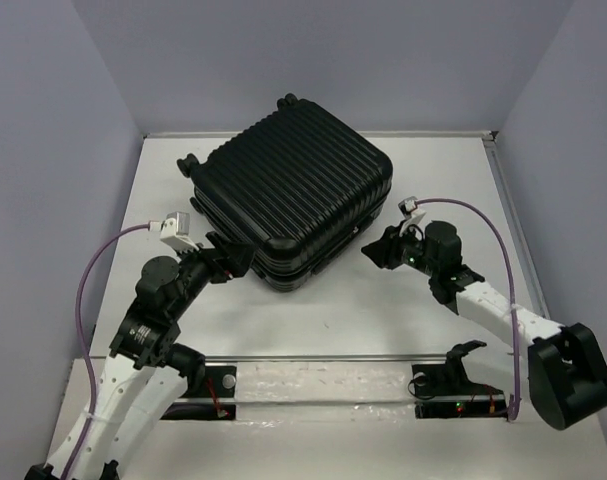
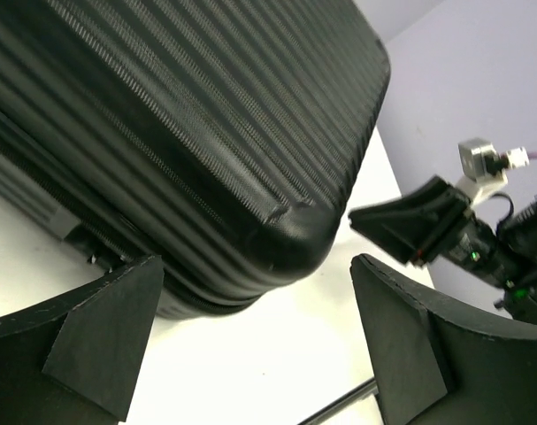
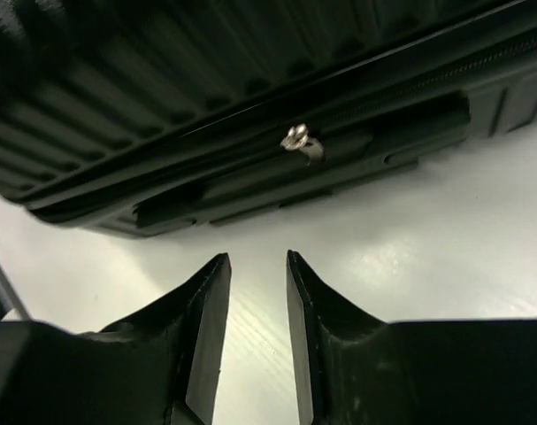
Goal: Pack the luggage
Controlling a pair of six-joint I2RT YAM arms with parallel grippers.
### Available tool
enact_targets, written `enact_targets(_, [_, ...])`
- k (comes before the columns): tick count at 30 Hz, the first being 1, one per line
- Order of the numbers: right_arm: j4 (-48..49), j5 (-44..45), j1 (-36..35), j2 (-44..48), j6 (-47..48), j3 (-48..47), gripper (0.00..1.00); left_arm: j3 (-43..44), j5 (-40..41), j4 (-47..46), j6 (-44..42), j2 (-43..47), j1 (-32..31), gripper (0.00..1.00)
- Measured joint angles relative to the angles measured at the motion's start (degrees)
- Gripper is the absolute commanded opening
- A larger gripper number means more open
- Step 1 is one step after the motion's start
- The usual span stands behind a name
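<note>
Luggage (image 1: 298,195) was shut. R gripper (image 3: 257,266) nearly pinched, empty, short of zip pull (image 3: 299,142); L gripper (image 2: 255,266) spread wide by luggage's near corner. Risk: tiny pull slipping R's grip.

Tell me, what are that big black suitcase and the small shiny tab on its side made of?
The luggage looks like hard moulded plastic: rigid ribs, rounded corners, and a dull sheen with a fine woven-looking grain up close. The zipper pull looks like metal: it is silvery and glinting, though too small to be sure.
</note>
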State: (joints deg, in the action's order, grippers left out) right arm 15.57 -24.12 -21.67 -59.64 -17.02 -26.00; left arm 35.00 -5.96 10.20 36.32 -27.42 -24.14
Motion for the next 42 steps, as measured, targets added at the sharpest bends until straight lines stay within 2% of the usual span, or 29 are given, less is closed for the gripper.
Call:
enact_targets(7, [12.6,0.3,0.0,-14.2,2.4,-0.6,0.45,-4.1,0.0,3.4,2.3,3.5,0.0,0.98])
enact_targets(13, [15.1,0.1,0.0,-18.9,5.8,-4.3,0.5,-5.8,-0.2,3.5,4.0,3.5,0.0,0.97])
enact_targets(23, [15.8,-0.4,0.2,-24.1,11.4,-10.7,0.5,-8.4,-3.2,0.1,5.6,1.2,0.0,0.97])
enact_targets(27, [16.7,-2.1,0.2,-26.1,12.0,-11.8,0.39,-9.0,-4.5,-2.1,5.9,-0.3,0.0,0.97])
enact_targets(28, [17.1,-2.7,0.2,-26.3,12.0,-11.8,0.32,-9.1,-4.7,-2.6,6.0,-0.8,0.0,0.97])
enact_targets(30, [17.7,-4.0,0.2,-26.7,11.7,-11.8,0.29,-9.2,-5.0,-3.3,6.1,-2.0,0.0,0.97])
enact_targets(32, [18.2,-5.0,0.2,-26.9,11.4,-11.8,0.2,-9.2,-5.4,-4.4,6.2,-2.9,0.0,0.97])
enact_targets(33, [18.4,-5.4,0.2,-27.1,11.3,-11.8,0.11,-9.2,-5.7,-5.2,6.3,-3.5,0.0,0.97])
enact_targets(34, [18.6,-5.9,0.2,-27.3,11.1,-11.8,0.11,-9.2,-5.7,-5.4,6.3,-3.8,0.0,0.96])
enact_targets(35, [18.9,-6.3,0.3,-27.4,10.7,-11.8,0.07,-9.2,-5.9,-6.0,6.4,-4.2,0.0,0.96])
enact_targets(42, [20.2,-7.6,0.3,-27.7,8.0,-11.6,0.07,-9.2,-7.1,-11.1,6.8,-9.1,0.1,0.95])
